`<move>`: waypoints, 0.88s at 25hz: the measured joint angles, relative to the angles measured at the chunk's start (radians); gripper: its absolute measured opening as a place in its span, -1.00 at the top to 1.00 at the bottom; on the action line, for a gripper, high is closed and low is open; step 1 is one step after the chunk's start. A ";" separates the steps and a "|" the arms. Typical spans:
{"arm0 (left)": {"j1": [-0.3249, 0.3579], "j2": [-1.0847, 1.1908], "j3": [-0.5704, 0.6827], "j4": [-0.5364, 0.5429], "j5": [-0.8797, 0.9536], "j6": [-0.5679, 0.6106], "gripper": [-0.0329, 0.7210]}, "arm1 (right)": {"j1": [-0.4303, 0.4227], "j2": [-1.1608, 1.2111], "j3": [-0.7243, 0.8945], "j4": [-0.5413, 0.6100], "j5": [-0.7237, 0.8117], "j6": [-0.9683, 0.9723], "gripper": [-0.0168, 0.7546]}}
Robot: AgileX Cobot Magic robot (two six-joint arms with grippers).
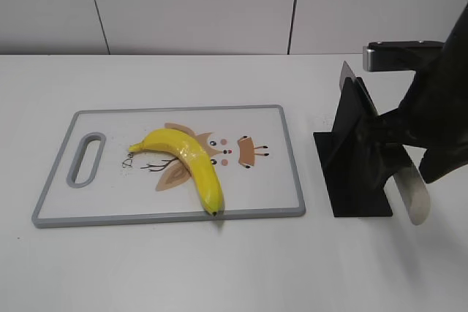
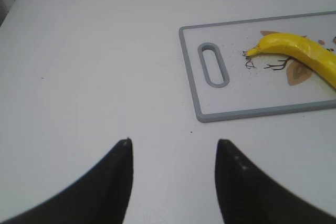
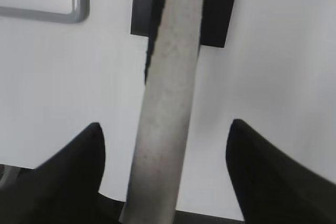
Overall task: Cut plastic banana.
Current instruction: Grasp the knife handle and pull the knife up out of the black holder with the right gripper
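The plastic banana [image 1: 191, 158] is glossy yellow with a black tip and lies whole on the white cutting board [image 1: 110, 195]. It also shows in the left wrist view [image 2: 304, 51]. The knife rests slanted in a black stand [image 1: 358, 158], and its grey handle [image 1: 409, 195] sticks out low on the right. My right gripper [image 3: 165, 124] is open, with a finger on each side of the handle [image 3: 168, 77] and neither touching it. My left gripper [image 2: 174, 141] is open and empty over bare table, left of the board [image 2: 236, 93]. It is out of the exterior view.
The board has a grey rim, a handle slot [image 1: 86, 158] at its left end and a printed cartoon under the banana. The stand's flat base [image 1: 344, 202] lies just right of the board. A white wall runs behind the table.
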State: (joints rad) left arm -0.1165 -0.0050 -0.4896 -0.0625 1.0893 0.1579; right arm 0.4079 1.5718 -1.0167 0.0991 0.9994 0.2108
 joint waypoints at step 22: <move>0.000 0.000 0.000 0.001 0.000 0.000 -0.34 | 0.000 -0.022 0.000 0.002 0.003 0.036 0.52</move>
State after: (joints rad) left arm -0.1165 -0.0050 -0.4896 -0.0615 1.0893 0.1579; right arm 0.4078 1.5502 -1.0167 0.1014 1.0025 0.2470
